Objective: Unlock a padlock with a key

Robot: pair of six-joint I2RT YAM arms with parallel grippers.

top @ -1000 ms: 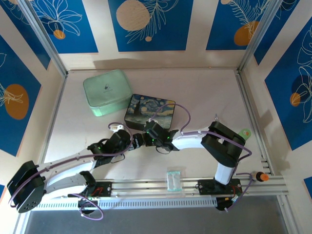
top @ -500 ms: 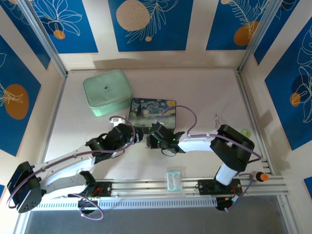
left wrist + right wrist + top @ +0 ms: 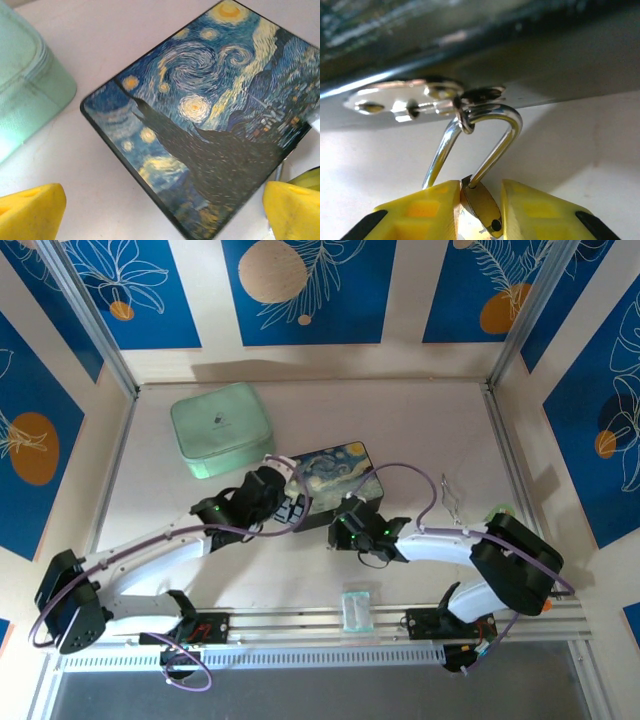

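My right gripper (image 3: 480, 194) is shut on the brass body of the padlock (image 3: 485, 207), pinched between its yellow fingers (image 3: 530, 210). The silver shackle (image 3: 507, 122) rises from the body and hooks through the ring of the metal clasp (image 3: 400, 102) on the painted box (image 3: 330, 475). One shackle leg enters the body; a dark hole shows at the body's other end. My left gripper (image 3: 165, 212) hangs open over the box lid (image 3: 210, 125). A thin silvery piece that looks like the key (image 3: 450, 498) lies on the table to the right.
A mint green case (image 3: 220, 428) sits behind and left of the box. A clear plastic packet (image 3: 356, 608) lies on the front rail. Frame posts and patterned walls close in the table's sides and back.
The painted box has slid and turned to the right. Both arms have moved right with it, the right gripper staying at the box's front edge.
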